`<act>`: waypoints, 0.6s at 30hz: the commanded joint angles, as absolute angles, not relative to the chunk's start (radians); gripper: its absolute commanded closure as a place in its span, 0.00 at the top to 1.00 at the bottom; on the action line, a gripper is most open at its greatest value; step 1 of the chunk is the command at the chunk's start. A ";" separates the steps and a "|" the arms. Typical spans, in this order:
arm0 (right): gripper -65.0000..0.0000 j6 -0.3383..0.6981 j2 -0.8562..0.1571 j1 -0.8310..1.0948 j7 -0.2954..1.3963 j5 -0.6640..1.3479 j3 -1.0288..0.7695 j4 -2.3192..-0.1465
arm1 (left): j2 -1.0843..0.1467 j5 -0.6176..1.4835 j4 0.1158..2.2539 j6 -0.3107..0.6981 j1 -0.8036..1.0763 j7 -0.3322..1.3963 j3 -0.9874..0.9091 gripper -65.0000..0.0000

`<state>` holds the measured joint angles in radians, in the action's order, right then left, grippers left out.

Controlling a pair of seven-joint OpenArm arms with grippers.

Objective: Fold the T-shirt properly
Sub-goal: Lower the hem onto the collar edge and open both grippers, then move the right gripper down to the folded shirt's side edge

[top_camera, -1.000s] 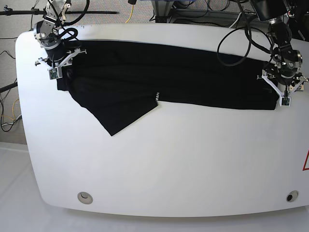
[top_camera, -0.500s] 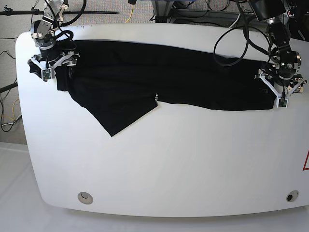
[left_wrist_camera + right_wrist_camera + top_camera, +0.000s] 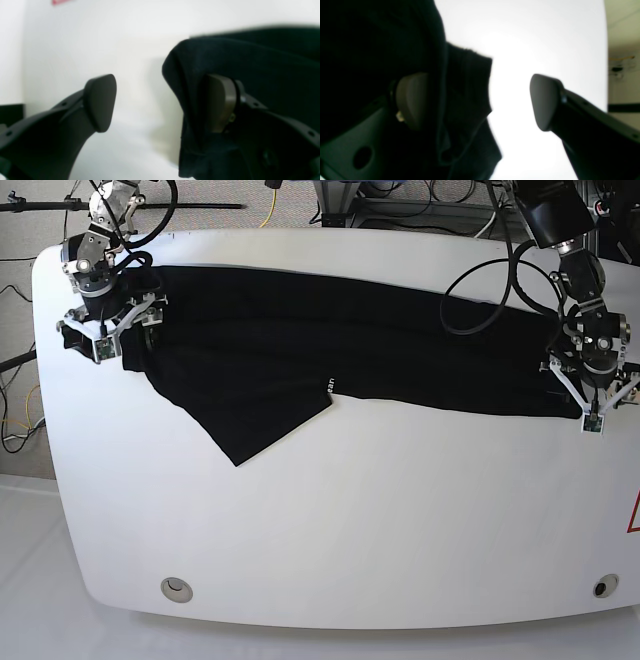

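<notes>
Change since a moment ago: my right hand (image 3: pixel 97 340) was pinched on the T-shirt's (image 3: pixel 300 345) end and has sprung wide; my left hand (image 3: pixel 598 402) has slid a little outward above the counter (image 3: pixel 350 520) and the cloth's right end has stretched with it.
Right hand: fingers (image 3: pixel 546 101) spread apart, one pad behind a fold of black cloth, the other over bare counter; gripping nothing.
Left hand: fingers (image 3: pixel 100 101) spread a little less wide, one pad tucked against the shirt's bunched edge, the other clear of it; no clamp on the cloth.
T-shirt position: stretched above the far half of the white counter, spanning from one hand to the other.
T-shirt long axis: runs side to side in the base view, sloping slightly nearer at my left hand.
T-shirt shape: one pointed flap juts toward the near edge, with the tiny white print (image 3: pixel 328 386) beside it.
</notes>
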<state>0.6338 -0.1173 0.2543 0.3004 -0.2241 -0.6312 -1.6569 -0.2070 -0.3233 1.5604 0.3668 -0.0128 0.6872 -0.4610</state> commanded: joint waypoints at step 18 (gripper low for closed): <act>0.88 0.638 -0.179 0.122 0.337 -0.326 -0.631 -1.776 | -0.226 -0.363 1.730 0.355 -0.036 0.673 -0.383 0.76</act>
